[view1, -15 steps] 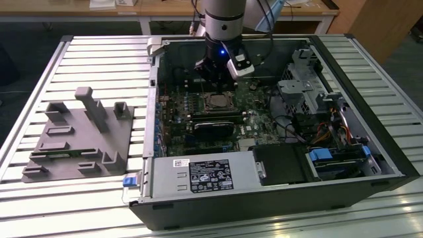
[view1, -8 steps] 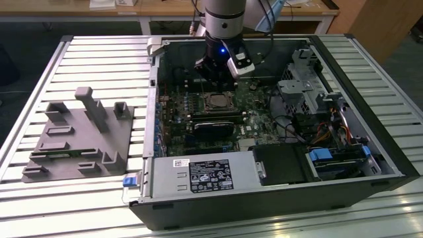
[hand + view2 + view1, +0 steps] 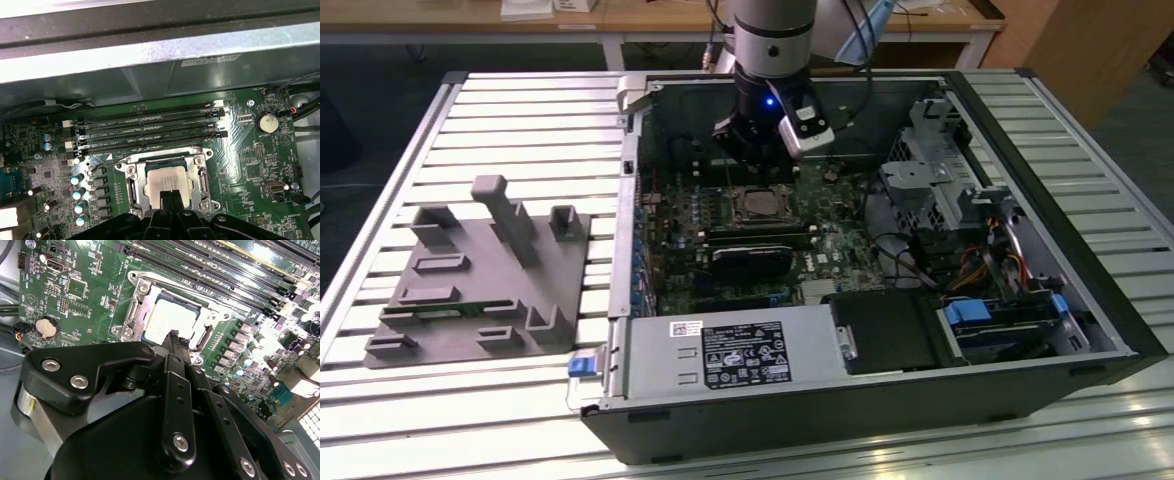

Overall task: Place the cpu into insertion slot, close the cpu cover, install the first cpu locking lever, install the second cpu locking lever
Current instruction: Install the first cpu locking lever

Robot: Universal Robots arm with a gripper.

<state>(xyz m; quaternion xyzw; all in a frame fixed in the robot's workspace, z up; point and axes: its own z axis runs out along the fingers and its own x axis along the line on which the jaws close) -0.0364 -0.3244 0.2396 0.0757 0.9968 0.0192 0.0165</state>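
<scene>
Upper centre of the exterior view: the gripper, pinched narrow and empty, hangs over the cpu, seemingly to press the cpu cover.

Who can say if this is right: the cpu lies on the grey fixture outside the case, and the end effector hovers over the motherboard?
Wrong in one respect: the cpu lies in the insertion slot, not on the grey fixture, as both wrist views show. The end effector does hover over the motherboard.

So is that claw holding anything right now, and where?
Nothing, as far as shows: the gripper is shut and empty above the cpu, which sits in the slot.
</scene>
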